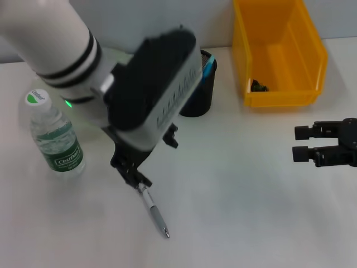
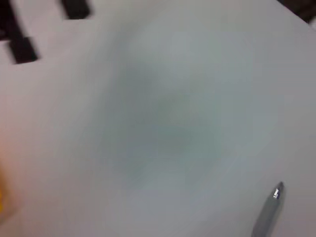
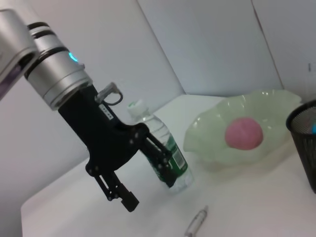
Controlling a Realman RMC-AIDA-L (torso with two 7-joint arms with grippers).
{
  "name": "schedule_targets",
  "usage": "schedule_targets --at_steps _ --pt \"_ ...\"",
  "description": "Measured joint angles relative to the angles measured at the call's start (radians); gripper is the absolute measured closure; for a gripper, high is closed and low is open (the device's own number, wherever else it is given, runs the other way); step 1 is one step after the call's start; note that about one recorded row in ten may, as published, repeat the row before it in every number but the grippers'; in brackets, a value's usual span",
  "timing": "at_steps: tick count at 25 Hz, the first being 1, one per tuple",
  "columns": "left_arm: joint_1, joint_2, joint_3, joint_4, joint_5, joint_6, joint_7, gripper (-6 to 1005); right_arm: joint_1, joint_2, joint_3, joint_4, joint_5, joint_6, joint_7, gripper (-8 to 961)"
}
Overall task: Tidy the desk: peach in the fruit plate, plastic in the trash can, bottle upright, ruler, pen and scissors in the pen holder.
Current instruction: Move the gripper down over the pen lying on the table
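Note:
My left gripper (image 1: 155,163) is open and hangs above the table, near the upper end of a silver pen (image 1: 154,213) that lies flat. The right wrist view shows its jaws (image 3: 148,191) apart and the pen (image 3: 196,222) lying free. The pen's tip also shows in the left wrist view (image 2: 269,212). The bottle (image 1: 56,137) stands upright at the left. The peach (image 3: 243,133) sits in the fruit plate (image 3: 276,101). The black mesh pen holder (image 1: 201,95) holds something blue (image 1: 207,68). The ruler is not in view. My right gripper (image 1: 304,143) is open and empty at the right.
The yellow trash can (image 1: 279,50) stands at the back right with a small dark item (image 1: 258,85) inside. My left arm hides the fruit plate in the head view. Bare white table lies between the pen and my right gripper.

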Motion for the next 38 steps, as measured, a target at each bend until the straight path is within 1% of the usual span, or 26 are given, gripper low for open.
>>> schedule_targets --at_steps 2,3,4,6,7,8,11,13,20,27,29,32,35,38 --pt "0.005 -0.001 0.031 -0.004 0.000 -0.014 0.042 184 0.009 -0.006 0.005 -0.001 -0.022 0.002 0.008 183" --pt "0.003 -0.001 0.058 -0.011 0.002 -0.017 0.064 184 0.020 -0.013 0.008 0.002 -0.038 0.006 0.016 183" --pt "0.001 -0.001 0.071 -0.013 0.005 -0.018 0.071 184 0.020 -0.013 0.008 0.002 -0.038 0.006 0.016 183" --pt "-0.001 -0.001 0.125 -0.016 0.017 -0.019 0.096 185 0.032 -0.021 0.007 0.010 -0.042 0.009 0.025 183" --pt "-0.001 -0.001 0.125 -0.016 0.017 -0.019 0.096 185 0.039 -0.024 0.005 0.013 -0.043 0.010 0.033 183" --pt "0.000 -0.001 0.169 -0.016 0.025 -0.020 0.116 185 0.052 -0.027 0.000 0.016 -0.048 0.010 0.050 183" --pt "0.002 -0.002 0.225 -0.010 0.033 -0.019 0.136 185 0.062 -0.028 -0.001 0.021 -0.052 0.010 0.061 183" --pt "0.004 -0.003 0.283 -0.007 0.048 -0.024 0.158 185 0.075 -0.028 -0.002 0.034 -0.059 0.010 0.063 183" --pt "-0.009 -0.003 0.315 -0.022 0.064 -0.060 0.185 186 0.095 -0.021 -0.019 0.039 -0.089 0.012 0.067 183" --pt "-0.060 -0.003 0.337 -0.113 0.025 -0.112 0.189 186 0.103 -0.018 -0.070 0.040 -0.092 0.022 0.067 183" --pt "-0.062 -0.002 0.344 -0.117 0.020 -0.122 0.188 187 0.104 -0.017 -0.086 0.039 -0.093 0.028 0.065 183" --pt "-0.065 -0.003 0.368 -0.123 0.013 -0.144 0.184 187 0.104 -0.018 -0.091 0.039 -0.098 0.033 0.065 183" --pt "-0.069 -0.003 0.373 -0.131 0.011 -0.151 0.185 187 0.102 -0.019 -0.091 0.039 -0.100 0.033 0.065 183" --pt "-0.087 -0.003 0.388 -0.165 -0.005 -0.166 0.189 187 0.099 -0.021 -0.091 0.040 -0.102 0.033 0.063 183"
